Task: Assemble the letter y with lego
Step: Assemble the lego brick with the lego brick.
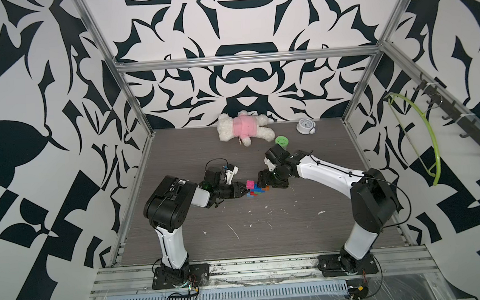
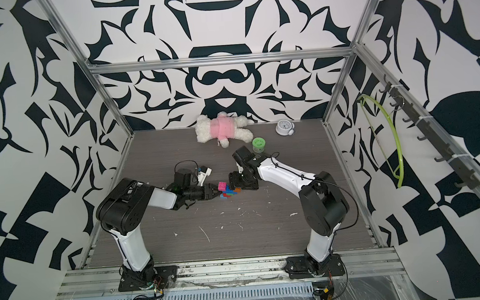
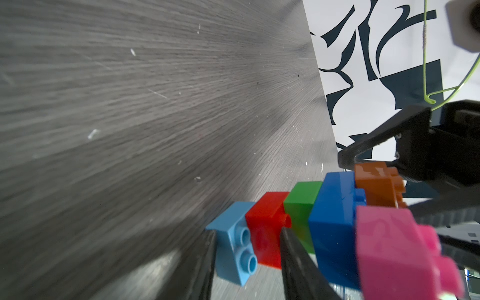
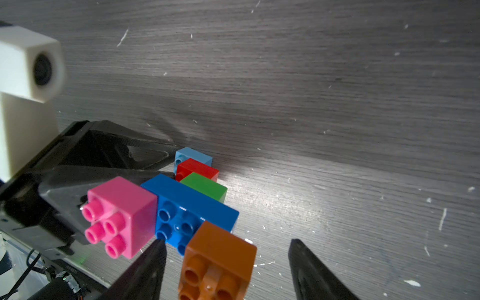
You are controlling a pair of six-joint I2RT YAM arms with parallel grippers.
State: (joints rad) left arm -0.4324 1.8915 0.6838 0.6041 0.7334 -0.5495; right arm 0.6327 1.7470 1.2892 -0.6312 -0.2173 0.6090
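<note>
We see a dark grey wood-grain tabletop [image 1: 238, 236], flecked with white scratches, inside a metal frame [image 1: 244, 59] whose walls [image 1: 31, 112] carry bold black-and-white shapes. At the back lie a white plush bear [image 1: 244, 127] in a pink top and a small alarm clock [image 1: 305, 126]. A green hanger [image 1: 433, 139] hangs from a hook rail [image 1: 459, 115] on the right-hand wall. The only container is a round green tub [image 2: 259, 144] with its lid on, so we cannot tell what it holds; in a top view it stands clear, just behind the right arm. The letter y [image 1: 256, 191] sits mid-table between the two arms, small in both top views. The wrist views show us its parts: a pink brick [image 4: 124, 207] and an orange brick [image 4: 220, 254] on a blue bar [image 4: 187, 205]. A green brick [image 4: 205, 185], a red brick [image 4: 197, 168] and a light blue brick [image 4: 193, 154] form the stem, with the studs facing up. The left gripper [image 3: 246, 232] pinches the stem, its fingers either side of the red and light blue bricks. The right gripper [image 4: 227, 241] has its jaws spread around the orange brick, with a clear gap on one side.
</note>
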